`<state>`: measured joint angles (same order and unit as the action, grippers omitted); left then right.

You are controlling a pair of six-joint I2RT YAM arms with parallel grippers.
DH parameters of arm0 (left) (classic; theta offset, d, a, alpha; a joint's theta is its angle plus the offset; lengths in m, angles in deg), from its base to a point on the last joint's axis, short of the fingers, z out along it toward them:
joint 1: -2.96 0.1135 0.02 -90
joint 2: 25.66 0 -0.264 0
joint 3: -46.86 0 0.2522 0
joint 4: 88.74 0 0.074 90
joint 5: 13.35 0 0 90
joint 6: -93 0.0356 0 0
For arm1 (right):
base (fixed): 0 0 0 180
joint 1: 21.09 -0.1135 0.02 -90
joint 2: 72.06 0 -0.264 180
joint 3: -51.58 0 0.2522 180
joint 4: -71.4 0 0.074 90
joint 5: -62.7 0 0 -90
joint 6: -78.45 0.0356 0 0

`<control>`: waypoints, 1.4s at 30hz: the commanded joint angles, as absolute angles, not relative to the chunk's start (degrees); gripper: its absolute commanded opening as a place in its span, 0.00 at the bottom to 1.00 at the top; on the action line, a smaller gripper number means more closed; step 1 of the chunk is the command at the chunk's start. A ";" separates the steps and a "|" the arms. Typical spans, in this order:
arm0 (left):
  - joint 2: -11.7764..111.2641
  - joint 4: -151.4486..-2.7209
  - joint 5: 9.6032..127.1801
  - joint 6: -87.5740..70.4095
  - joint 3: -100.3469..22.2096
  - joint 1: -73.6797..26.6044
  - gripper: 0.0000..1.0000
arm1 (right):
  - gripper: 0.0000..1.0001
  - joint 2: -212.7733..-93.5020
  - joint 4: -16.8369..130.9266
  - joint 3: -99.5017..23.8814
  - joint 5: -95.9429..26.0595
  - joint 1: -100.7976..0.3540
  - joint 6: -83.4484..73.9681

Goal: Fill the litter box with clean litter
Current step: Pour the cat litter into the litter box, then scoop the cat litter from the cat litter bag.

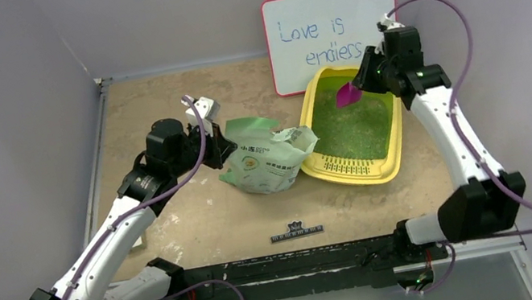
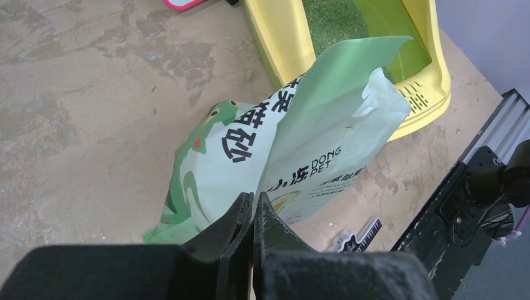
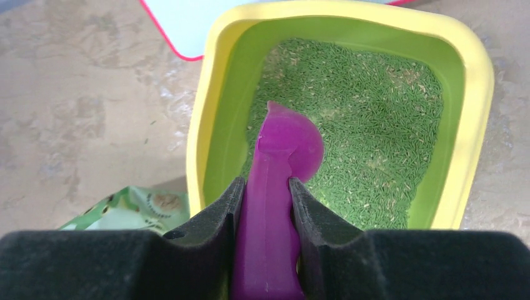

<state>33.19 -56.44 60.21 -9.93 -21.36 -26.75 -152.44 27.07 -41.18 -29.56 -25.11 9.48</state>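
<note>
Two tools engaged: my right tool [image 3: 265, 185] pinches the scoop [image 3: 290, 147] above litter [image 3: 375, 112] in the box [image 3: 478, 81]; my left tool [image 2: 253, 199] clamps the bag [image 2: 325, 125], at the box's nine o'clock.

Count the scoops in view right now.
1. The magenta scoop is gripped in the right tool, above the litter box. The bag beside the box could hide another.

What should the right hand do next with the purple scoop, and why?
Probably carry the scoop over to the bag for another load. The right hand holds it above the litter box, and no granules show on it. The clean litter leaves one side of the floor bare, and the left hand is shut on the bag's edge.
</note>
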 commanded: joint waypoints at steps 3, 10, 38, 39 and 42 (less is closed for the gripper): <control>32.74 -63.09 59.48 -10.71 -22.65 -26.57 0.00 | 0.00 -142.93 21.11 -39.60 -32.84 -25.14 9.73; 32.43 -63.64 59.69 -11.66 -22.13 -26.57 0.00 | 0.00 -135.44 18.73 -38.91 -40.66 -25.14 10.68; 32.76 -64.33 59.60 -12.77 -21.36 -26.53 0.00 | 0.00 -132.58 21.43 -40.57 -68.03 -25.14 15.86; 32.85 -64.39 59.58 -12.70 -21.39 -26.56 0.00 | 0.00 -132.81 20.68 -40.88 -68.16 -25.14 15.43; 33.09 -64.57 59.48 -12.60 -21.37 -26.57 0.00 | 0.00 -132.57 20.38 -40.91 -66.81 -25.14 15.35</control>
<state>33.47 -58.12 60.16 -11.46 -20.88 -26.75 -132.83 20.34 -38.38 -64.67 -25.13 16.65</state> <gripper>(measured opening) 0.007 0.300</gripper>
